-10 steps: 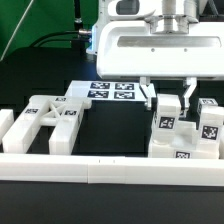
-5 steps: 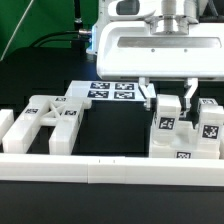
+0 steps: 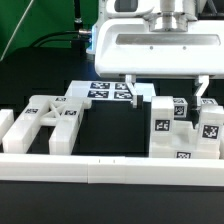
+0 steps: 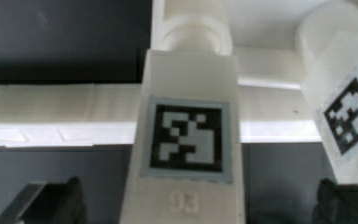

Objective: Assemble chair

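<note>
Black tabletop point(image 3: 110, 135) fills mid-frame, with tagged chair blocks point(image 3: 185, 125) clustered at lower right and a cut-out frame point(image 3: 50, 120) at lower left. The gripper point(image 3: 167, 97) hangs over the blocks, fingers spread wide, grasping nothing.

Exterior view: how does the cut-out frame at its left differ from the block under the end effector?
The frame lies flat with open cut-outs; the block is solid and stands upright. The frame sits away from the end effector; the block sits between its open jaws. The block shows a tag; the frame shows several. Both are white.
</note>
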### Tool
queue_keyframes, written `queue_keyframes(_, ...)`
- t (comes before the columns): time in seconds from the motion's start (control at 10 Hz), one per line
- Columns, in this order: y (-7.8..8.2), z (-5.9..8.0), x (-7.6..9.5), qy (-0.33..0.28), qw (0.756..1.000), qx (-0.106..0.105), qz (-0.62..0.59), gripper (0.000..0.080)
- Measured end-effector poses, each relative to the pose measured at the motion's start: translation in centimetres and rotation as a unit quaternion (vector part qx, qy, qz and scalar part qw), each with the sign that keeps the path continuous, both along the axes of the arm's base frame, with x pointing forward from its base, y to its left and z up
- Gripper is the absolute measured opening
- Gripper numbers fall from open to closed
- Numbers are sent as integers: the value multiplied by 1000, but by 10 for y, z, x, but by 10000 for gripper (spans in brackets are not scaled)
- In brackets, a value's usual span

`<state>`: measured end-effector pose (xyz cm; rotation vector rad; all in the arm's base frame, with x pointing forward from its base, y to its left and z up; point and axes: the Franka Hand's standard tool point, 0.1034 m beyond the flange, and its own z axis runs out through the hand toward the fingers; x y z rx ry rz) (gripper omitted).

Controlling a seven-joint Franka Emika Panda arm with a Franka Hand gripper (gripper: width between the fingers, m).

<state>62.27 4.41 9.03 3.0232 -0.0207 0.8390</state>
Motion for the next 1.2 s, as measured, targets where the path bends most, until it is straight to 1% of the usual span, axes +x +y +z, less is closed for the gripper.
queue_keyframes(0.1, -3, 5, 2, 6, 1000, -1, 4, 647)
queue_keyframes(0.3, -10, 21, 10, 16, 1000, 2, 6, 649)
queue_keyframes(0.4, -15, 26, 14, 18, 1000, 0, 9, 649)
queue_keyframes(0.5, -16, 29, 17, 20, 1000, 2, 8, 649)
queue_keyframes(0.8, -14, 25, 15, 39, 999, 6, 9, 649)
queue_keyframes(0.9, -10, 20, 10, 83, 996, 15, 12, 649)
queue_keyframes(1.0, -7, 18, 9, 124, 992, 24, 15, 649)
queue_keyframes(1.2, -3, 15, 7, 186, 982, 35, 20, 649)
